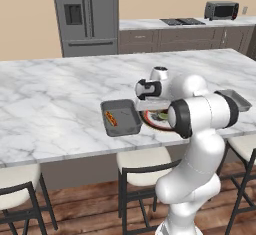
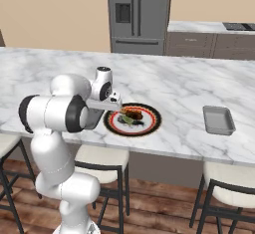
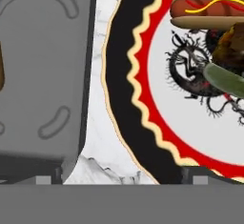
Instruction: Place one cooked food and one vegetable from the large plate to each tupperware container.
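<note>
The large plate (image 3: 119,80) has a dark rim, a red-orange ring and a white patterned centre. On it lie a hot dog (image 3: 209,11), a brown cooked piece (image 3: 233,42) and a green vegetable (image 3: 224,80). My gripper (image 3: 121,178) hangs open just above the gap between the plate's left rim and the larger tupperware container (image 1: 120,116), holding nothing. That container holds a hot dog (image 1: 111,118). The smaller tupperware container (image 2: 219,119) sits to the right of the plate (image 2: 133,119). In the left base view my arm hides much of the plate (image 1: 157,120).
Everything stands on a marble island counter (image 1: 50,104), near its front edge. Stools (image 1: 142,164) are tucked under that edge. A fridge (image 1: 87,14) and a back counter with a toaster oven (image 1: 221,10) lie far behind.
</note>
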